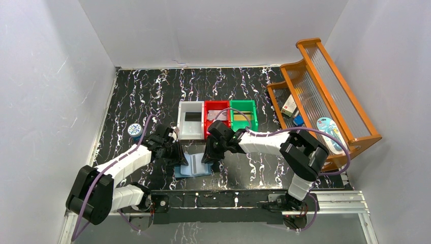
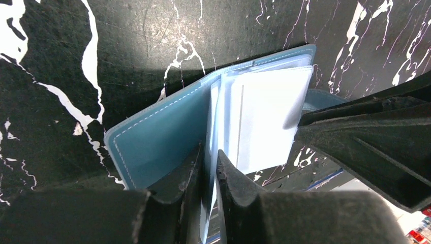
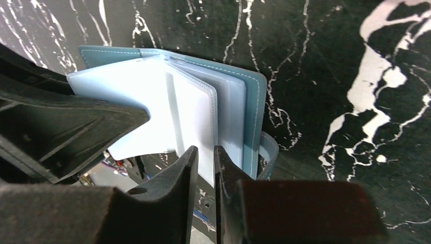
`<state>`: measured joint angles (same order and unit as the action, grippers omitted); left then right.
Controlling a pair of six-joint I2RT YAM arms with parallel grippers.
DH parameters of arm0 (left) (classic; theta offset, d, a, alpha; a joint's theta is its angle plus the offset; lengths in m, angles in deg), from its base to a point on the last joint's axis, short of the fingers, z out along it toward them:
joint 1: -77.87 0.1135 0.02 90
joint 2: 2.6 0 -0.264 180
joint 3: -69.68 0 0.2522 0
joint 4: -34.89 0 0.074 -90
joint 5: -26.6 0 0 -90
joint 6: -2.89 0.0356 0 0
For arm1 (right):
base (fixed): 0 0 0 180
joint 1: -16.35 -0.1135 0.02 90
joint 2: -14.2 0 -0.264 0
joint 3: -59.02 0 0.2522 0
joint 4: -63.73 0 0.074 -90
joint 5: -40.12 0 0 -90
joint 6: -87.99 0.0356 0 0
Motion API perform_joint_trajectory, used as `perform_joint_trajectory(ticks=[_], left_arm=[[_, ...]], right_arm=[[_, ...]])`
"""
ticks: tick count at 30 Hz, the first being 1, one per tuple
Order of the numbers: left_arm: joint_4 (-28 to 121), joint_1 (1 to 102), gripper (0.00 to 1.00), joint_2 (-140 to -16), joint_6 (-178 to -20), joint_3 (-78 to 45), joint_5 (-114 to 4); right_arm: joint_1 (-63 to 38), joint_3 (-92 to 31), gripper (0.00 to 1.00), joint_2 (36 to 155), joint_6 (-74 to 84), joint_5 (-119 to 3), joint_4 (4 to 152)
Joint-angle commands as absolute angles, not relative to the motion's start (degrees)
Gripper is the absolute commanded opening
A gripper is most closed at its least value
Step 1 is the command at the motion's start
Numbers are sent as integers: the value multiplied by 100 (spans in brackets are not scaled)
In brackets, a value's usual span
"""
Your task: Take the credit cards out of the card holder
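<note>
The card holder [image 1: 193, 166] lies spread open on the black marbled table [image 1: 152, 91], just on the near side of the white bin [image 1: 181, 122]. Its paler blue inside faces up and its clear pocket leaves [image 3: 193, 107] are fanned. The two arms seem to share the job of holding it that way. The left gripper [image 2: 209, 152] reaches in from the near left of the white bin, its fingers drawn narrow on the edge of a thin leaf next to the cover. The right gripper [image 3: 205, 150] comes in from the bin's near right and pinches a leaf of the other half just as narrowly. With one side taken by each, the leaves are drawn apart and the wallet cannot slide, which probably serves to open a pocket mouth. No credit cards can be made out in the pockets, since glare washes them pale. The snap tab [image 3: 269, 152] curls loose from under the cover. A dark flat rectangle [image 1: 193, 117] lies inside the white bin. It may be a card set aside there, though it is too small to tell.
</note>
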<state>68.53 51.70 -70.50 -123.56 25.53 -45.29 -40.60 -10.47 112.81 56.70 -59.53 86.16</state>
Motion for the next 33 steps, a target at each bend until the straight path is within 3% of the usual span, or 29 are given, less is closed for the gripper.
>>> perform_joint_trajectory(ticks=[1, 11, 15, 20, 29, 33], left_arm=[[6737, 5127, 12, -6890, -12518, 2699, -4377], [6624, 5115, 5, -6826, -12583, 2796, -4372], [6574, 5115, 0, -6851, -12579, 2806, -4313], [6539, 5115, 0, -6858, -12586, 2814, -4284], [6509, 5115, 0, -6791, -12636, 2841, -4259], [6496, 5110, 0, -6778, -12652, 2858, -4257]], right_arm=[[-4029, -1163, 26, 11026, 5729, -6181, 8202], [-4034, -1225, 30, 11026, 5749, -6316, 8210], [-4013, -951, 31, 10989, 5925, -6785, 7504], [-3986, -574, 32, 10993, 6333, -7198, 6504], [-3956, -545, 26, 11123, 6451, -7253, 6353], [-3962, -715, 33, 11138, 6281, -7079, 6850]])
